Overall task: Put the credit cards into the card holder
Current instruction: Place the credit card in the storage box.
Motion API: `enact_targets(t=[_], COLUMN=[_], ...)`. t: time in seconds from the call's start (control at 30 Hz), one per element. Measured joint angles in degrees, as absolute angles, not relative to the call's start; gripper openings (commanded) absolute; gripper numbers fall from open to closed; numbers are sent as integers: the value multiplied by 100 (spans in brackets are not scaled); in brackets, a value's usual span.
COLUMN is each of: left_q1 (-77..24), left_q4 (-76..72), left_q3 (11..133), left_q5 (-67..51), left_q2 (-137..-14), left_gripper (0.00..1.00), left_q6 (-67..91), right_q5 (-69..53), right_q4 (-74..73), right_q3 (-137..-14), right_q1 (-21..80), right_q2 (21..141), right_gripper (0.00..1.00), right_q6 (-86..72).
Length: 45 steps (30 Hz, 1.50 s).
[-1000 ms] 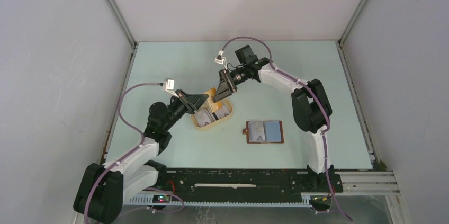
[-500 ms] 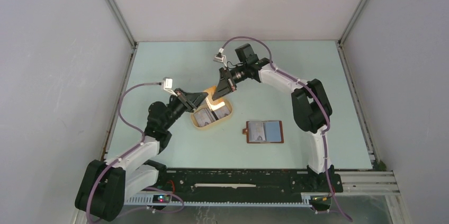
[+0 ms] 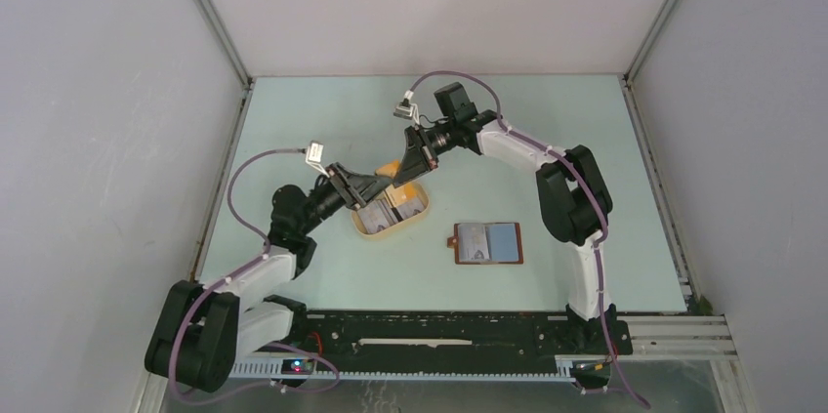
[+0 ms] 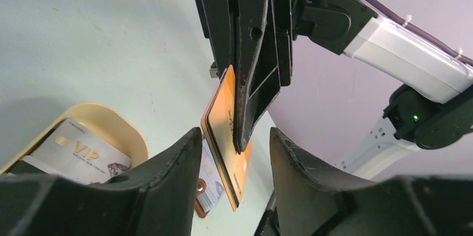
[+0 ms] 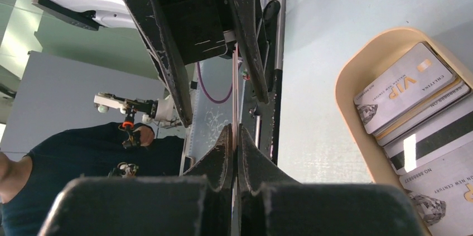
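An orange credit card (image 4: 230,163) hangs edge-up above the cream tray (image 3: 367,228). My right gripper (image 5: 235,133) is shut on it, and in the right wrist view the card (image 5: 235,80) shows edge-on between the pads. My left gripper (image 4: 234,135) is open: its fingers stand on either side of the card's lower end with a gap on each side. In the top view the two grippers, left (image 3: 376,185) and right (image 3: 408,167), meet over the tray's far end. More credit cards (image 5: 401,88), whitish and dark, lie in the tray. The card holder (image 3: 487,243) lies open on the table to the right.
The tray's rim (image 5: 348,80) lies just below and beside both grippers. The card holder's snap tab (image 4: 199,198) shows beneath the hanging card. White walls with metal frame rails enclose the table on three sides.
My right gripper has closed on the orange card. My left gripper, shut on it before, has opened and let it go. Both arms have shifted only slightly.
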<state>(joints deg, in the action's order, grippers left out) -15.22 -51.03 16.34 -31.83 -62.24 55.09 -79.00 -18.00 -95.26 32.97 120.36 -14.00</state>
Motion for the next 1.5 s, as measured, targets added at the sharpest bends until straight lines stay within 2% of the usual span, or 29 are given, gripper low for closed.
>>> enact_targets(t=[0.1, 0.17, 0.2, 0.23, 0.37, 0.43, 0.53, 0.67, 1.0, 1.17, 1.37, 1.4, 1.5], left_q1=[-1514, -1509, -1505, -1498, -1485, -1487, -1485, -1487, -1518, -1531, -1535, -1533, -1525], left_q4=[-5229, -5295, -5315, -5345, -5531, -5507, -5280, -4775, -4392, -4421, -4449, -4442, -4462], left_q3=[1634, 1634, 1634, 1634, 1634, 1634, 1634, 1634, 1634, 1634, 1634, 1634, 1634], left_q5=[-3367, -3439, -3470, -3485, -3553, -3514, -3358, -3063, -2775, -2735, -2705, -2703, -2707], left_q2=[-6307, -6383, -6423, -6475, -6632, -6635, -6567, -6285, -6145, -6149, -6163, -6163, -6163], left_gripper=[31, 11, 4, 1, 0, 0, 0, 0, 0, 0, 0, 3, 25], left_q6=[5572, 5627, 5671, 5699, 5833, 5828, 5771, 5631, 5518, 5537, 5546, 5546, 5551], right_q5=[-8003, -8058, -8088, -8132, -8047, -7883, -7500, -6921, -6114, -5841, -5769, -5787, -5905], right_q4=[-1732, -1717, -1719, -1723, -1855, -2134, -2613, -3009, -3155, -3164, -3208, -3212, -3229], right_q3=[-9524, -9524, -9524, -9520, -9504, -9511, -9546, -9620, -9808, -9808, -9808, -9808, -9808], right_q1=[3295, 3295, 3297, 3297, 3297, 3301, 3306, 3336, 3629, 3758, 3758, 3750, 3701], right_q2=[12036, 12036, 12036, 12036, 12033, 12033, 12027, 11950, 11786, 11786, 11775, 11771, 11758], right_gripper=[0, 0, 1, 7, 47, 58, 66, 68, 64, 49, 25, 20, 10], right_q6=[-1457, -1472, -1472, -1468, -1256, -1050, -668, -410, -333, -355, -397, -384, -399])
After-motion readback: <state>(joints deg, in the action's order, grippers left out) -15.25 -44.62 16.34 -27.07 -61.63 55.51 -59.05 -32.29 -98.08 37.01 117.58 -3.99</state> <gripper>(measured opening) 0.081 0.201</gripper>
